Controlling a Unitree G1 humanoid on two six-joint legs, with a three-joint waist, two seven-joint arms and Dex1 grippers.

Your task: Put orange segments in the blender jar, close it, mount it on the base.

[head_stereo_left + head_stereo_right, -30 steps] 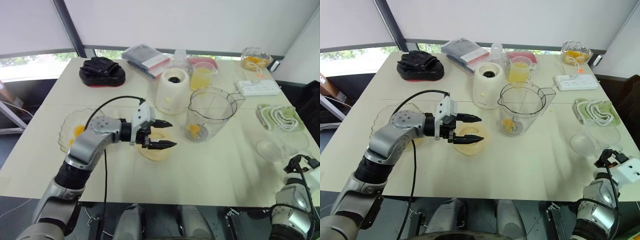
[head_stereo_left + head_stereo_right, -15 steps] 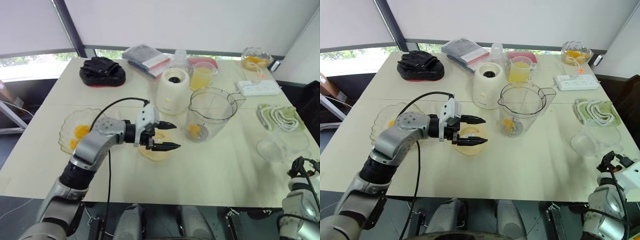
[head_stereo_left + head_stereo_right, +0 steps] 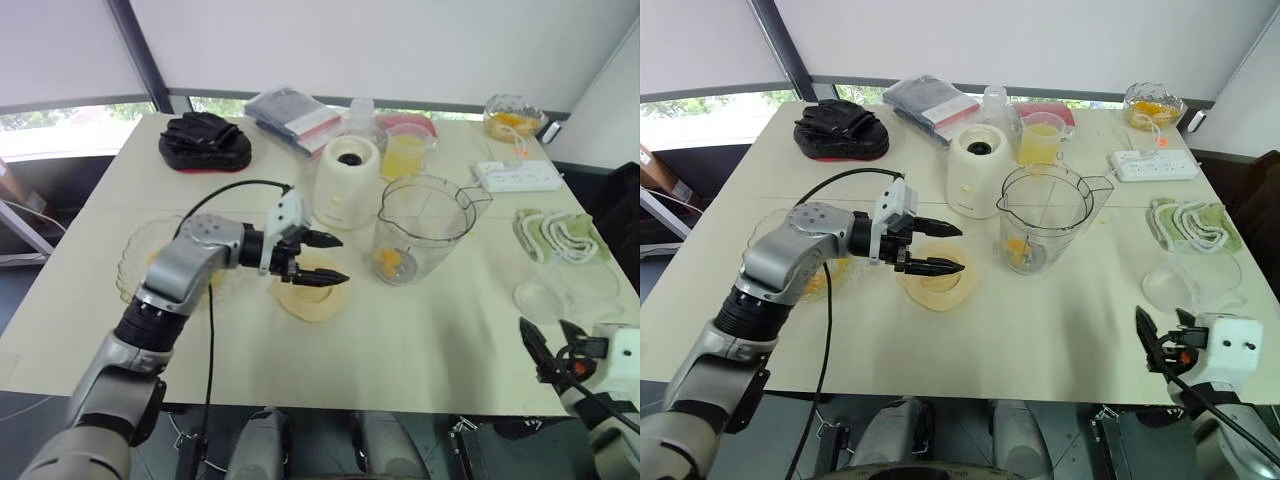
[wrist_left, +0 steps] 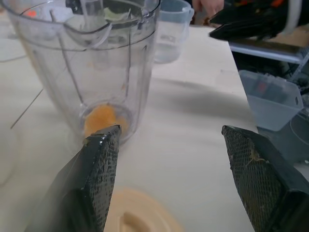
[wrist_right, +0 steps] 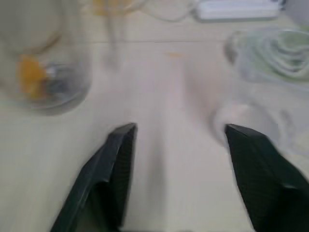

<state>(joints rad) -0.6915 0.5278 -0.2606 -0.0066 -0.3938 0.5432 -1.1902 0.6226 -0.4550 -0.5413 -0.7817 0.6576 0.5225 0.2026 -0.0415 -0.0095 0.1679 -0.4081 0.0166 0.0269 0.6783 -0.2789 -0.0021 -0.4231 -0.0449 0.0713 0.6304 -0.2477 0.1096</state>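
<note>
Both grippers stand with jaws wide and empty. The left gripper point(image 3: 322, 257) hovers over the cream lid point(image 3: 312, 297), the blender jar point(image 3: 420, 228) at its three o'clock, orange segments point(image 3: 388, 261) inside. The right gripper point(image 3: 545, 345) hangs by the table's point(image 3: 430, 350) near edge.

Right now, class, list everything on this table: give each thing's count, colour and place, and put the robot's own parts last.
jar: one, clear, mid-table, orange pieces at its bottom.
base: one, cream, just left of the jar.
lid: one, cream, flat, near the front, left of the jar.
dish: one, clear glass, left side.
juice cup: one, yellow, behind the jar.
gloves: black, far left.
packets: grey and red, far middle.
bowl: one, glass, orange fruit inside, far right.
power strip: one, white, right.
cloth: green-white, right edge.
clear tub: one, front right.
left tool: open, above the lid.
right tool: open, front right.
</note>
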